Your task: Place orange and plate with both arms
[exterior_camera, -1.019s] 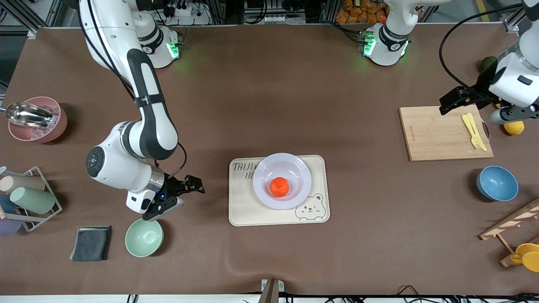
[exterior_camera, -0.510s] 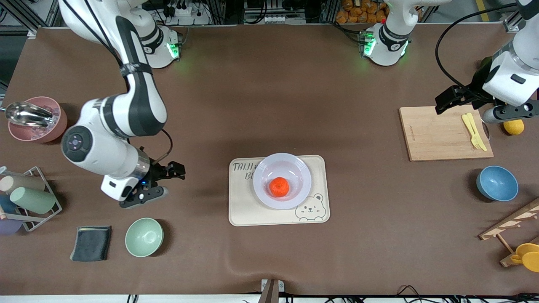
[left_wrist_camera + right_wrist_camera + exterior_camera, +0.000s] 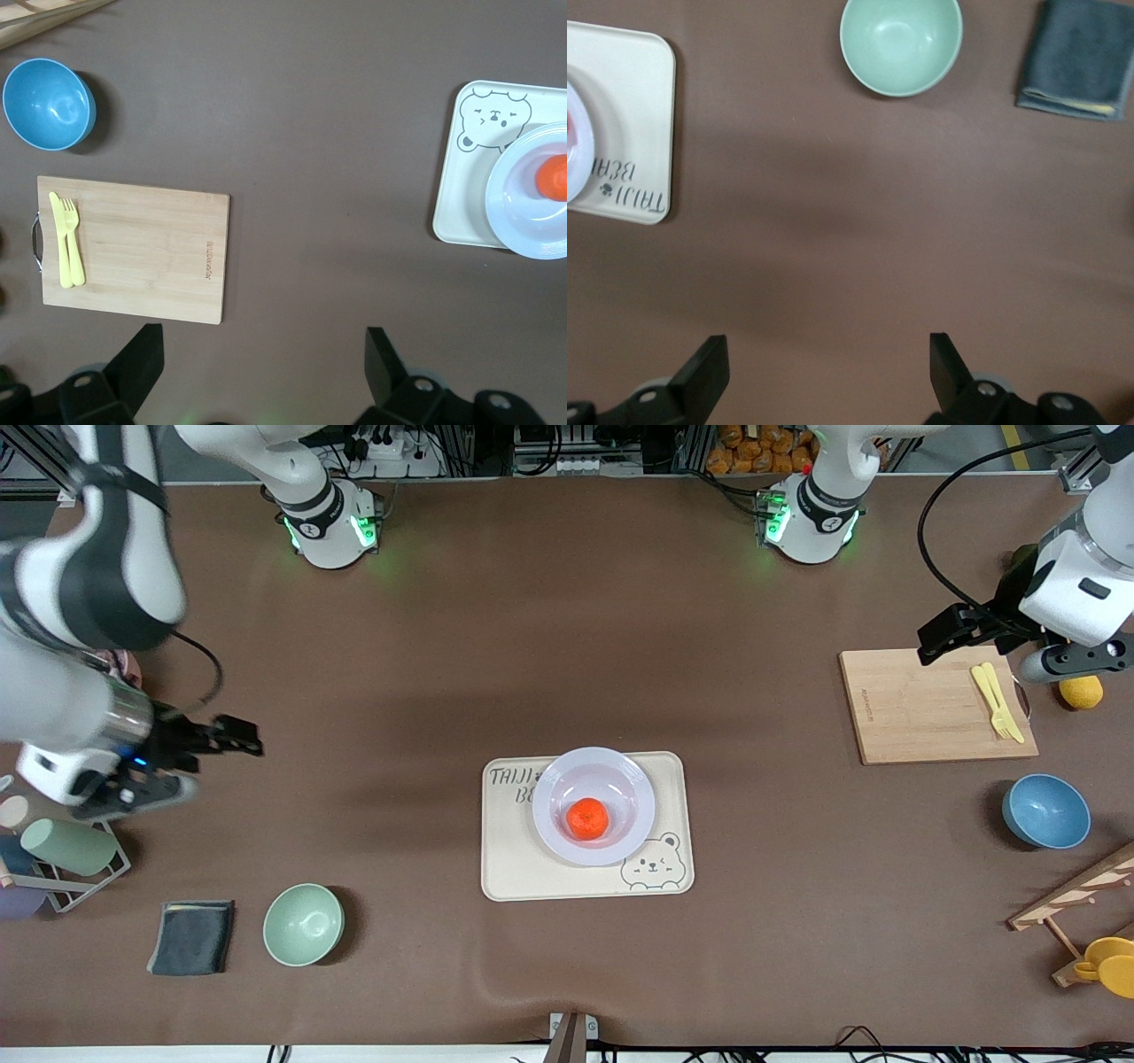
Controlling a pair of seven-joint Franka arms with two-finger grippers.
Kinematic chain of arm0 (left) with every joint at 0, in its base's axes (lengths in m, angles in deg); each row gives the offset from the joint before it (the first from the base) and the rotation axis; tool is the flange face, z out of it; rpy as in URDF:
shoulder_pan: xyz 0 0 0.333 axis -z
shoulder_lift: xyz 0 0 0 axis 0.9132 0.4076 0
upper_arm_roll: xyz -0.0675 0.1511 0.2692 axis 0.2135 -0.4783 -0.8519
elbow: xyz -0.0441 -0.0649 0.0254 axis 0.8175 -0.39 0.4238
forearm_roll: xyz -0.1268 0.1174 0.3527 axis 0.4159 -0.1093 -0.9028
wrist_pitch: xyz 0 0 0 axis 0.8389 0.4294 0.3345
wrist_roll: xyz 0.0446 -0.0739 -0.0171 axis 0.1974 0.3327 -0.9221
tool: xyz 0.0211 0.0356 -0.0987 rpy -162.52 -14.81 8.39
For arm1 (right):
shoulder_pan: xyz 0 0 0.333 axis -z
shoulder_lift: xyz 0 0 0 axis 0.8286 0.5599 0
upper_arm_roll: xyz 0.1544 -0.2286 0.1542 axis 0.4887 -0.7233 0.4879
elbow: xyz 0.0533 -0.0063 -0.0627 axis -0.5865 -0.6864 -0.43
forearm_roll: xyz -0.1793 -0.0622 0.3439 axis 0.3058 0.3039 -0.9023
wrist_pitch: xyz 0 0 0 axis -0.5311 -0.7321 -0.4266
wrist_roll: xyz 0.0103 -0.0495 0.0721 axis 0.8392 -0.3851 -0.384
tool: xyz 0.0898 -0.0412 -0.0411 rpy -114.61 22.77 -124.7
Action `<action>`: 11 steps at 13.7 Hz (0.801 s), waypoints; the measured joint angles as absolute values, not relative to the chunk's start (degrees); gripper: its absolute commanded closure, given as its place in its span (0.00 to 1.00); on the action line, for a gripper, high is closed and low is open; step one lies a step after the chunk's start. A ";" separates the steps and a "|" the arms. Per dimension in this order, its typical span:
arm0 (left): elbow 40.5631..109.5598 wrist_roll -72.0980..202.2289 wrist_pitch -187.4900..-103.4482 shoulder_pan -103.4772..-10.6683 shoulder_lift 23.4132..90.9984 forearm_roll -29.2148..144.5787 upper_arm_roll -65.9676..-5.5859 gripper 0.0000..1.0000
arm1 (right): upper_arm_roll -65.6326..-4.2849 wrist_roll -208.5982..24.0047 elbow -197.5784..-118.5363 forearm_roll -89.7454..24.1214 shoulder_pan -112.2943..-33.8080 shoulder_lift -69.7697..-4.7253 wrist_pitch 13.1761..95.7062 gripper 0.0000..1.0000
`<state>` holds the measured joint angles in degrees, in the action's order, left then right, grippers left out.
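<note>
The orange (image 3: 586, 818) lies in the plate (image 3: 634, 776), which rests on the tray (image 3: 505, 868) at mid-table; I judge both placements complete. My right gripper (image 3: 190, 766) hangs with its jaws spread wide and empty over bare table at the right arm's end, near the cup rack (image 3: 75, 850) and the pink bowl (image 3: 124, 664). My left gripper (image 3: 992, 642) hangs likewise wide and empty over the cutting board (image 3: 921, 708), high above the yellow cutlery (image 3: 997, 700). Risk one: a descent of my right wrist here could clip the rack or tip the pink bowl, since both lie close under that arm. Risk two: a low sweep of my left gripper could drag the cutlery off the board or nudge the lemon (image 3: 1081, 693) beside it. Risk three: any return toward the tray could jolt the plate and roll the orange out, the plate being shallow. Open room: the broad brown table (image 3: 567, 620) between the tray and both bases is bare, as is the stretch between the tray and the green bowl (image 3: 303, 925); the cloth (image 3: 192, 936) and blue bowl (image 3: 1045, 811) mark the crowded ends.
</note>
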<state>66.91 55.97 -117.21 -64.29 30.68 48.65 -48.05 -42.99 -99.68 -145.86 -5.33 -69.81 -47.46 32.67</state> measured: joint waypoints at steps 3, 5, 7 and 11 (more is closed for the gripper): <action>66.97 55.97 -117.29 -64.25 30.81 48.65 -48.00 0.00 | -35.19 -98.32 -145.81 -1.86 -61.36 -54.52 26.65 0.00; 67.07 55.97 -117.64 -64.25 31.00 48.65 -48.00 0.00 | -33.35 -93.96 -145.88 -0.86 -59.50 -58.13 22.69 0.00; 67.14 55.97 -118.22 -64.25 31.36 48.65 -48.00 0.00 | -32.40 -90.19 -146.18 0.29 -59.28 -60.56 20.81 0.00; 67.14 55.97 -118.54 -64.25 31.75 48.65 -47.99 0.00 | -31.60 -89.00 -147.12 2.49 -59.28 -61.26 21.90 0.00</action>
